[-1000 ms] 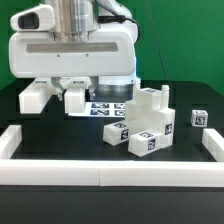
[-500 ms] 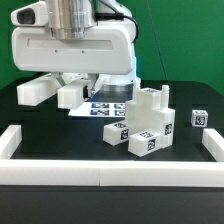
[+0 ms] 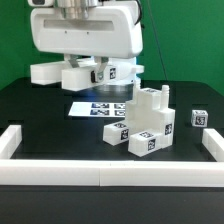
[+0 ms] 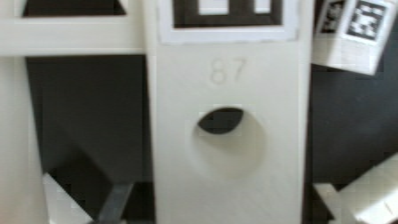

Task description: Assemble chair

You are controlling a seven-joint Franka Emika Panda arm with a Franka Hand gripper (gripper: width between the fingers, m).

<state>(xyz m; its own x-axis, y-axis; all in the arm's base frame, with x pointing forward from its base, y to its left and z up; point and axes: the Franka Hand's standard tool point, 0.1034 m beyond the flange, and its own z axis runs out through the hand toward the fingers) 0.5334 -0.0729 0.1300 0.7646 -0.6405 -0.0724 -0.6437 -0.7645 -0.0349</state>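
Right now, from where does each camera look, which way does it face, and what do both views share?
Exterior view: off the arm, outside the border rail, facing over it at the chair assembly and marker board; the gripper shows, holding a chair part.
Wrist view: on the wrist, facing along the fingers at that part, close up; only fingers show.
Shared: the held chair part.

We see the gripper (image 3: 92,66) holding a white chair part (image 3: 75,75) clear above the black table (image 3: 40,115). Below it lies the marker board (image 3: 90,108). Just beside that stands a stack of white blocks (image 3: 148,120), with a small tagged cube (image 3: 199,118) apart at the exterior view's right.
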